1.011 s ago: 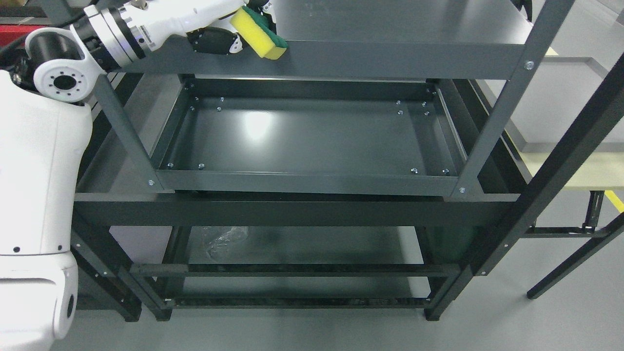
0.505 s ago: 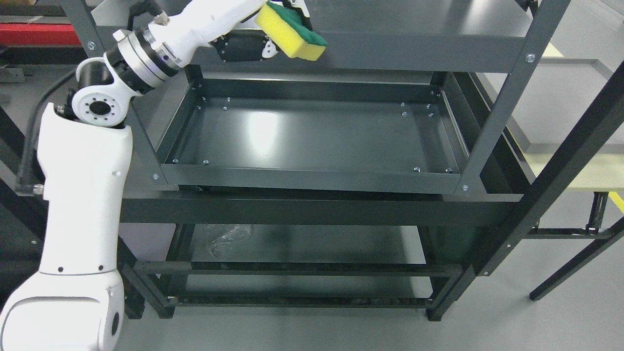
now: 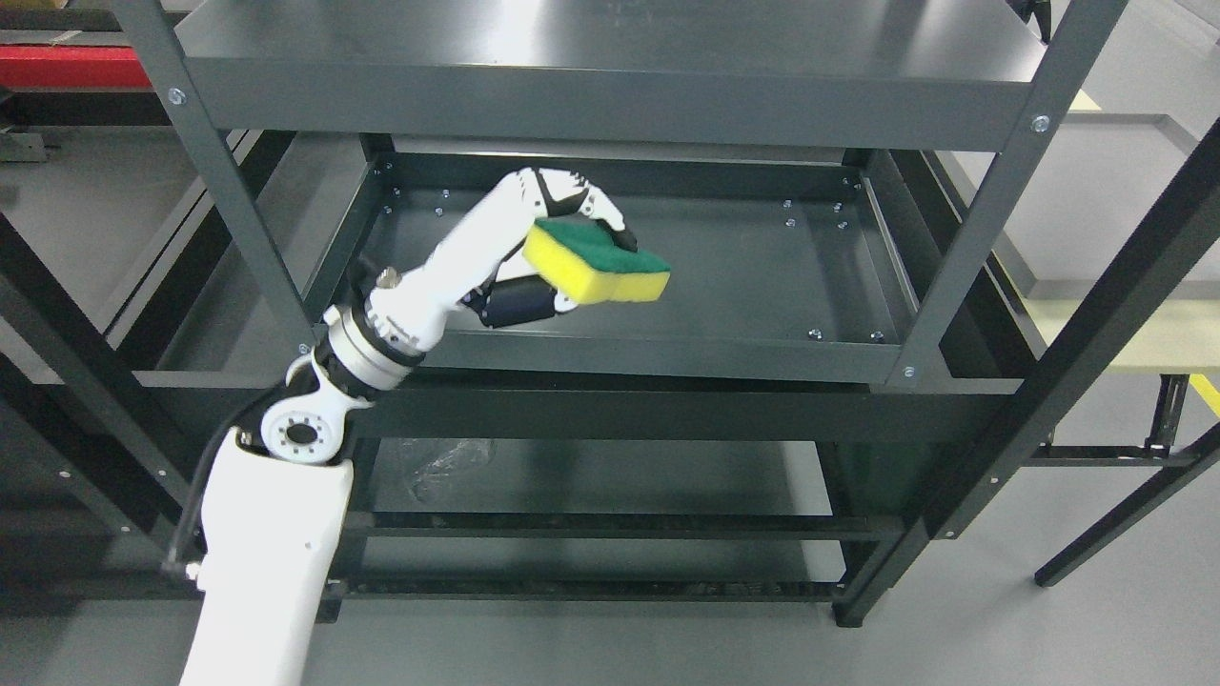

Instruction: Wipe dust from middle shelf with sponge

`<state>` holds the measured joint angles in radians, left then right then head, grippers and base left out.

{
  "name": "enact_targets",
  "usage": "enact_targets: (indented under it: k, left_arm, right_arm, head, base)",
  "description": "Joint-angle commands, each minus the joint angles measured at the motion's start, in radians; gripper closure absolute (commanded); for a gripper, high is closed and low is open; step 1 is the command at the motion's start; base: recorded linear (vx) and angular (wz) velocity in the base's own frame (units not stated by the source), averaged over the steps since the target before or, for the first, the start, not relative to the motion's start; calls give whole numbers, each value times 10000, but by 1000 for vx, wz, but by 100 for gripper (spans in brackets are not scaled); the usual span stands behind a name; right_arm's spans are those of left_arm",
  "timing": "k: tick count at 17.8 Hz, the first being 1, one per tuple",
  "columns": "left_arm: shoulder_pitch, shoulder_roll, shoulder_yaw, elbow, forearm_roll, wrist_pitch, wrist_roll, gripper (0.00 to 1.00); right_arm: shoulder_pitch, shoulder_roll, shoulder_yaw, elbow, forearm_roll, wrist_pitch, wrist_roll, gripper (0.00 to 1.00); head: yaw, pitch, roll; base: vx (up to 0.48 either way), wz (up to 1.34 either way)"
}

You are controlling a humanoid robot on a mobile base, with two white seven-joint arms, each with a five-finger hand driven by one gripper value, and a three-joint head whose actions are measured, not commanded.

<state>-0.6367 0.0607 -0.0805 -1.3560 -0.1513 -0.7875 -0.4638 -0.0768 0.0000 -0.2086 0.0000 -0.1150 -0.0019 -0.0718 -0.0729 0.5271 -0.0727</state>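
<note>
My left hand (image 3: 562,257) is shut on a yellow sponge (image 3: 599,263) with a green scouring side facing up. It holds the sponge in the air above the middle shelf (image 3: 743,276), a dark grey metal tray with raised rims. The sponge hovers over the tray's left-centre part, between the top shelf (image 3: 610,57) and the tray floor. The white left arm rises from the lower left, crossing the tray's front rim. The sponge does not touch the shelf surface.
Slanted dark uprights (image 3: 972,229) frame the rack on both sides. A crumpled clear plastic piece (image 3: 443,467) lies on the bottom shelf. A pale table (image 3: 1115,314) and black frame legs stand to the right on the grey floor.
The left arm has swung down from the top shelf's front edge, bringing the sponge in under the top shelf and over the middle tray. The camera view shifted slightly.
</note>
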Motion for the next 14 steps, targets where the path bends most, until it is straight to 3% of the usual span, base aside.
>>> enact_targets:
  k: [1, 4, 6, 10, 14]
  left_arm:
    - [2607, -432, -560, -752, 1833, 385, 2071, 100]
    - [3159, -432, -500, -920, 1912, 2146, 3590, 100]
    - [3435, -432, -286, -1180, 1927, 3343, 3930, 100]
    - [3529, -432, -284, -2651, 2400, 6274, 5677, 100]
    - [3513, -432, -561, -3681, 2679, 7182, 5773, 100]
  right_arm:
    - [1, -175, 0, -175, 0, 724, -2, 0]
    - [1, -175, 0, -175, 0, 724, -2, 0]
    - [1, -175, 0, -175, 0, 724, -2, 0]
    - [1, -175, 0, -175, 0, 724, -2, 0]
    - [1, -175, 0, -175, 0, 724, -2, 0]
  head:
    - [0, 0, 0]
    - [0, 0, 0]
    - [0, 0, 0]
    - [0, 0, 0]
    - [0, 0, 0]
  base:
    - [0, 0]
    - [0, 0]
    - [0, 0]
    - [0, 0]
    - [-5, 7]
